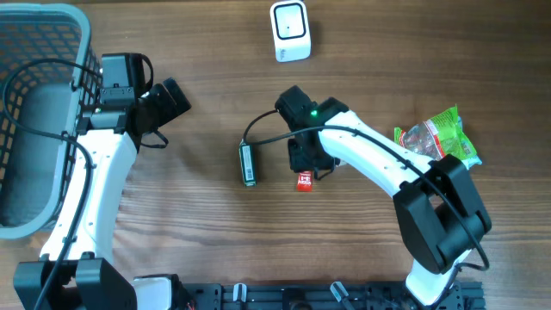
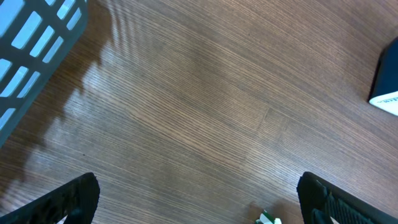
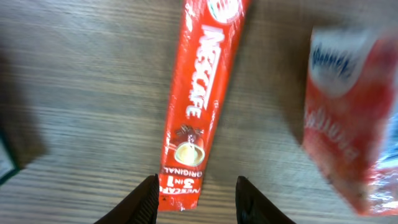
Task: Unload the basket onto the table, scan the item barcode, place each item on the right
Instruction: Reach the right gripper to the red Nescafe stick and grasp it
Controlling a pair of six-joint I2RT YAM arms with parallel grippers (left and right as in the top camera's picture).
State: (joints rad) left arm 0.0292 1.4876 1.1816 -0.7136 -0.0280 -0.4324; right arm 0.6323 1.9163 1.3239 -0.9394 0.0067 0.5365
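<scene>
The Nescafe sachet (image 3: 189,106), a long red 3-in-1 stick pack, is seen lying flat on the wooden worktop (image 1: 189,232), on the robot's side of the white barcode scanner (image 1: 290,31) and well apart from it. The right end effector (image 3: 199,200) is set low over the sachet's printed bottom end, with its jaws partly open and astride that end. One fingertip (image 3: 148,198) appears to touch the pack's edge while the other stands clear, so no grip is judged to be made. The left end effector (image 2: 205,202) is spread to full width above bare wood with nothing between its jaws, far to the left of the scanner and near the grey basket (image 1: 52,26). A second red packet (image 3: 348,118), blurred, is seen just beside the sachet, and a green snack bag (image 1: 439,136) lies to the right of the scanner, nearer the robot. The sachet is expected to be very light, thin and limp, with a slick foil skin. It is likely to sag or twist if taken by one tip, and little is offered to pinch while it lies flat. A hold across the narrow width, close to the sealed end, is judged best, so that the printed faces are left uncovered. No barcode can be made out on the upper face.
</scene>
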